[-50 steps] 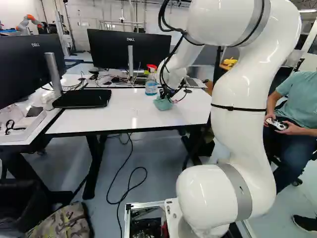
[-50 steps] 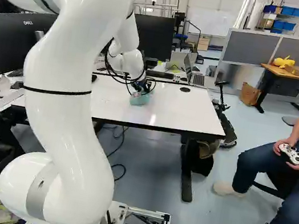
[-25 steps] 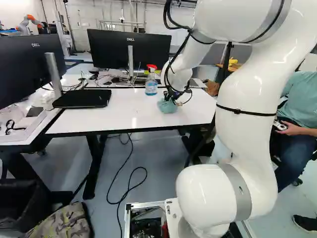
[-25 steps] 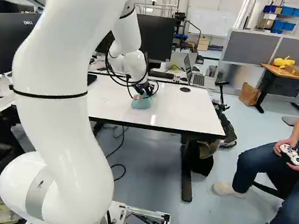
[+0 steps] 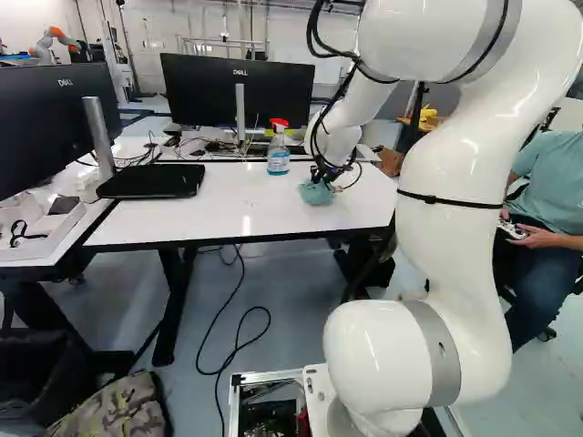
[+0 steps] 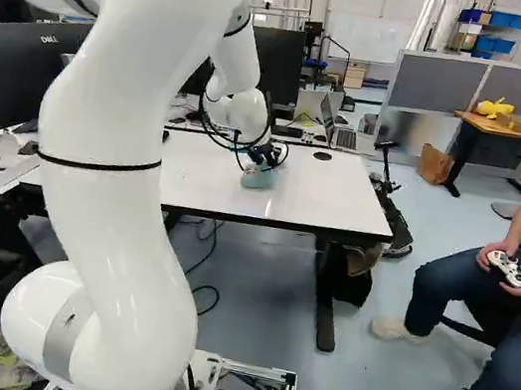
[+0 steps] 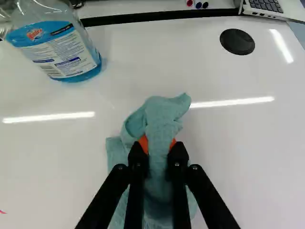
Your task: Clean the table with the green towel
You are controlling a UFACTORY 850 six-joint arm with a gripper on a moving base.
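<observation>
My gripper (image 5: 322, 175) is over the white table (image 5: 246, 205), low at its right part in the left base view. It holds the green towel (image 5: 316, 192), which bunches under it against the tabletop. In the wrist view the gripper (image 7: 157, 148) has both fingers pressed on the towel (image 7: 161, 119) from two sides, orange pads partly showing. Cloth rises between the fingers and spreads beneath them. A small red mark (image 7: 3, 212) shows on the tabletop, off to one side of the gripper.
A spray bottle (image 5: 279, 147) stands behind the towel at the table's far side. Monitors (image 5: 239, 91) and a black laptop (image 5: 151, 180) are farther left. A round black cap (image 7: 237, 42) sits in the tabletop, with an open laptop (image 6: 340, 131) beyond. Another robot (image 5: 53, 41) is far back.
The arm has carried the towel to the right across the tabletop, away from the spray bottle. The gripper has kept its hold, and the base has not moved.
</observation>
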